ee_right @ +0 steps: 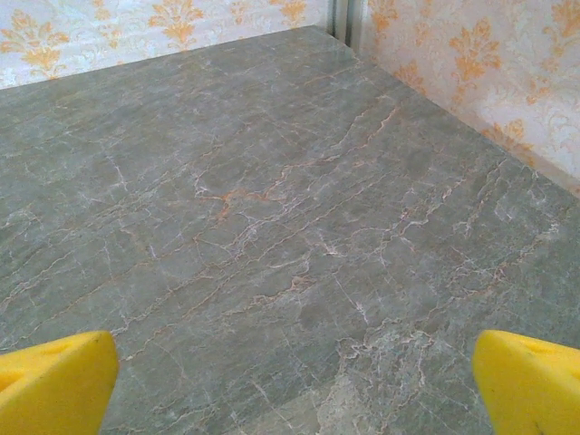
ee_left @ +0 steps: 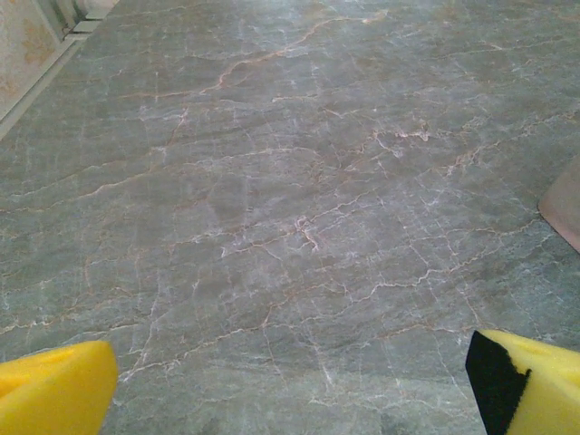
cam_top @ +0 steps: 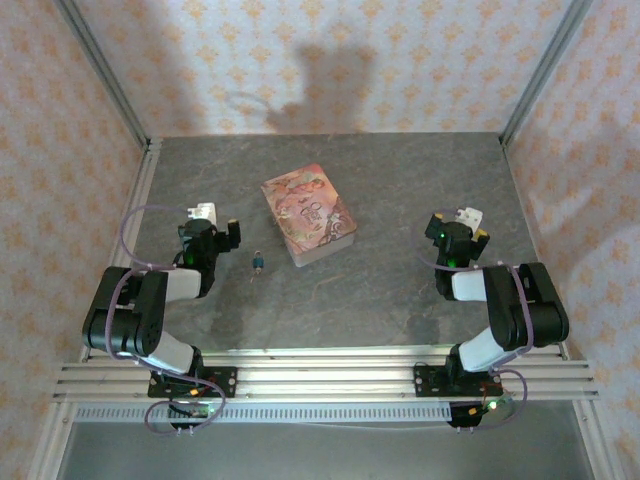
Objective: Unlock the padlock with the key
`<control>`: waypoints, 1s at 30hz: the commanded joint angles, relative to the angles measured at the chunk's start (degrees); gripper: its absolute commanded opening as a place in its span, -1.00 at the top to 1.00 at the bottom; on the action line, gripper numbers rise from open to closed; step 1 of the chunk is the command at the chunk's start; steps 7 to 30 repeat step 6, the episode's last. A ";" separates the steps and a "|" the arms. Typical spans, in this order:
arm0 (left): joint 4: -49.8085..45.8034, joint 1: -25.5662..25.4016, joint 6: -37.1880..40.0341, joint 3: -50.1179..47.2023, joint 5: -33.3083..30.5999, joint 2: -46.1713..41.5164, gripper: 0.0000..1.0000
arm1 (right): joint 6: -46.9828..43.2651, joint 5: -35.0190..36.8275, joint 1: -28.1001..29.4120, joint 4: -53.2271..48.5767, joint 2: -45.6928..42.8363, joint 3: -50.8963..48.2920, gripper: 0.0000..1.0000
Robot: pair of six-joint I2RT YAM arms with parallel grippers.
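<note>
padlock [cam_top: 258, 264] on table [cam_top: 400, 300], near tin [cam_top: 308, 213].

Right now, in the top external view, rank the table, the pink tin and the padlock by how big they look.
1. the table, by far the largest
2. the pink tin, near the table's middle
3. the padlock, tiny, left of the tin's near corner
All three sit at table level, so nearness to the camera hardly affects the order.
</note>
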 commanded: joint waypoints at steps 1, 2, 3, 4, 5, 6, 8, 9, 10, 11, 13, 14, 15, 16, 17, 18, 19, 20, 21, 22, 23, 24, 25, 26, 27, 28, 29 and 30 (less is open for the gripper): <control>1.97 -0.53 0.96 0.16 -1.76 -0.66 -1.00 | -0.54 -0.39 -0.05 -0.76 0.24 1.26 -0.99; 2.14 -0.55 0.96 0.08 -1.76 -0.57 -1.00 | -0.56 -0.50 -0.15 -0.90 0.21 1.22 -0.99; 2.01 -0.53 0.97 0.16 -1.76 -0.65 -1.00 | -0.50 -0.50 -0.07 -0.69 0.08 1.10 -0.99; 2.15 -0.54 0.96 0.08 -1.71 -0.65 -1.00 | -0.41 -0.53 -0.14 -0.57 -0.08 0.90 -0.99; 2.03 -0.55 0.96 0.16 -1.75 -0.65 -1.00 | -0.51 -0.54 -0.16 -0.31 -0.12 0.71 -0.99; 2.03 -0.54 0.96 0.15 -1.78 -0.65 -1.00 | -0.48 -0.52 -0.12 -0.18 -0.27 0.61 -0.99; 2.03 -0.54 0.96 0.15 -1.78 -0.65 -1.00 | -0.48 -0.52 -0.12 -0.18 -0.27 0.61 -0.99; 2.03 -0.54 0.96 0.15 -1.78 -0.65 -1.00 | -0.48 -0.52 -0.12 -0.18 -0.27 0.61 -0.99; 2.03 -0.54 0.96 0.15 -1.78 -0.65 -1.00 | -0.48 -0.52 -0.12 -0.18 -0.27 0.61 -0.99; 2.03 -0.54 0.96 0.15 -1.78 -0.65 -1.00 | -0.48 -0.52 -0.12 -0.18 -0.27 0.61 -0.99; 2.03 -0.54 0.96 0.15 -1.78 -0.65 -1.00 | -0.48 -0.52 -0.12 -0.18 -0.27 0.61 -0.99; 2.03 -0.54 0.96 0.15 -1.78 -0.65 -1.00 | -0.48 -0.52 -0.12 -0.18 -0.27 0.61 -0.99; 2.03 -0.54 0.96 0.15 -1.78 -0.65 -1.00 | -0.48 -0.52 -0.12 -0.18 -0.27 0.61 -0.99; 2.03 -0.54 0.96 0.15 -1.78 -0.65 -1.00 | -0.48 -0.52 -0.12 -0.18 -0.27 0.61 -0.99; 2.03 -0.54 0.96 0.15 -1.78 -0.65 -1.00 | -0.48 -0.52 -0.12 -0.18 -0.27 0.61 -0.99; 2.03 -0.54 0.96 0.15 -1.78 -0.65 -1.00 | -0.48 -0.52 -0.12 -0.18 -0.27 0.61 -0.99; 2.03 -0.54 0.96 0.15 -1.78 -0.65 -1.00 | -0.48 -0.52 -0.12 -0.18 -0.27 0.61 -0.99; 2.03 -0.54 0.96 0.15 -1.78 -0.65 -1.00 | -0.48 -0.52 -0.12 -0.18 -0.27 0.61 -0.99; 2.03 -0.54 0.96 0.15 -1.78 -0.65 -1.00 | -0.48 -0.52 -0.12 -0.18 -0.27 0.61 -0.99; 2.03 -0.54 0.96 0.15 -1.78 -0.65 -1.00 | -0.48 -0.52 -0.12 -0.18 -0.27 0.61 -0.99; 2.03 -0.54 0.96 0.15 -1.78 -0.65 -1.00 | -0.48 -0.52 -0.12 -0.18 -0.27 0.61 -0.99; 2.03 -0.54 0.96 0.15 -1.78 -0.65 -1.00 | -0.48 -0.52 -0.12 -0.18 -0.27 0.61 -0.99; 2.03 -0.54 0.96 0.15 -1.78 -0.65 -1.00 | -0.48 -0.52 -0.12 -0.18 -0.27 0.61 -0.99; 2.03 -0.54 0.96 0.15 -1.78 -0.65 -1.00 | -0.48 -0.52 -0.12 -0.18 -0.27 0.61 -0.99; 2.03 -0.54 0.96 0.15 -1.78 -0.65 -1.00 | -0.48 -0.52 -0.12 -0.18 -0.27 0.61 -0.99; 2.03 -0.54 0.96 0.15 -1.78 -0.65 -1.00 | -0.48 -0.52 -0.12 -0.18 -0.27 0.61 -0.99; 2.03 -0.54 0.96 0.15 -1.78 -0.65 -1.00 | -0.48 -0.52 -0.12 -0.18 -0.27 0.61 -0.99; 2.03 -0.54 0.96 0.15 -1.78 -0.65 -1.00 | -0.48 -0.52 -0.12 -0.18 -0.27 0.61 -0.99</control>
